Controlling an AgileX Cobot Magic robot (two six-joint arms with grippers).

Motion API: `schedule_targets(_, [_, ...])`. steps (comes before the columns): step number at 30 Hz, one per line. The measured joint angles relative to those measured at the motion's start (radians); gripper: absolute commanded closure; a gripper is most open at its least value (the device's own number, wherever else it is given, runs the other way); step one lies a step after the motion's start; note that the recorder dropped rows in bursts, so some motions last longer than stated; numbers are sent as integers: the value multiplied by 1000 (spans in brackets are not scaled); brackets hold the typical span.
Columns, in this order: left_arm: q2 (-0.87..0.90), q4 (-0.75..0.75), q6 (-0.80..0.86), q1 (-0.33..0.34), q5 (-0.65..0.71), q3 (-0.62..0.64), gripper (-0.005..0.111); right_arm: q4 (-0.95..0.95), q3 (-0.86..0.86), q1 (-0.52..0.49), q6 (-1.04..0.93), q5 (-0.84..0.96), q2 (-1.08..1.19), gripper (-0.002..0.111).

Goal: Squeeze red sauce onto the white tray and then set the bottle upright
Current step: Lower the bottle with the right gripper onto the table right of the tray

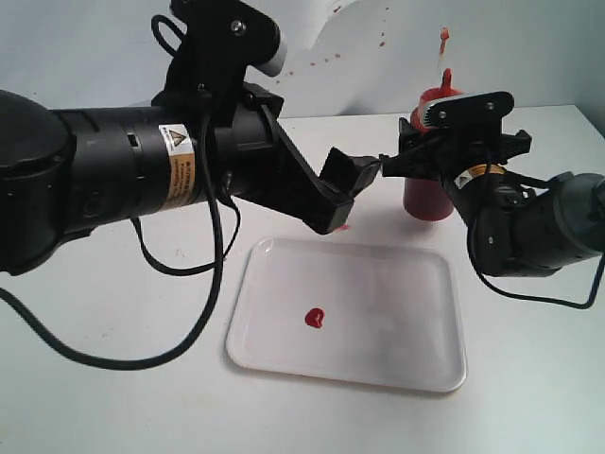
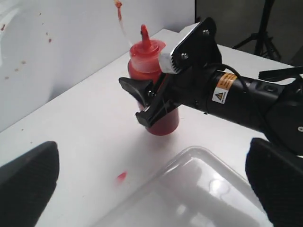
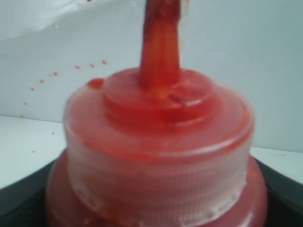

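The bottle (image 1: 425, 199) stands upright on the table just behind the white tray (image 1: 248, 312). It is tinted orange-red with a stained nozzle, and its cap fills the right wrist view (image 3: 158, 137). My right gripper (image 1: 413, 159) is opening around the bottle, one finger on each side (image 2: 154, 101). A small heart-shaped blob of red sauce (image 1: 315, 318) lies on the tray, left of its middle. My left gripper (image 1: 352, 194) hangs open and empty above the tray's far edge (image 2: 189, 153), facing the bottle (image 2: 163, 124).
A small red smear (image 2: 121, 176) marks the table beside the tray's far rim. Reddish specks (image 1: 326, 59) dot the white backdrop. The bottle's tip cap (image 1: 443, 36) sticks up on its strap. A tripod (image 2: 265, 28) stands beyond the table.
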Motion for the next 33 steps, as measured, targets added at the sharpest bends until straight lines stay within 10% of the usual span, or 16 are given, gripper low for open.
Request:
schedule_targets(14, [95, 22, 0, 0, 172, -2, 3, 92, -20, -24, 24, 29, 35, 105])
schedule_targets(18, [97, 22, 0, 0, 173, -2, 3, 67, -20, -24, 24, 65, 35, 66])
schedule_targets(21, [97, 22, 1, 0, 173, -2, 3, 67, -20, -24, 24, 78, 35, 5])
schedule_targets(33, [97, 22, 2, 0, 173, -2, 3, 49, -23, 38, 24, 20, -118, 3])
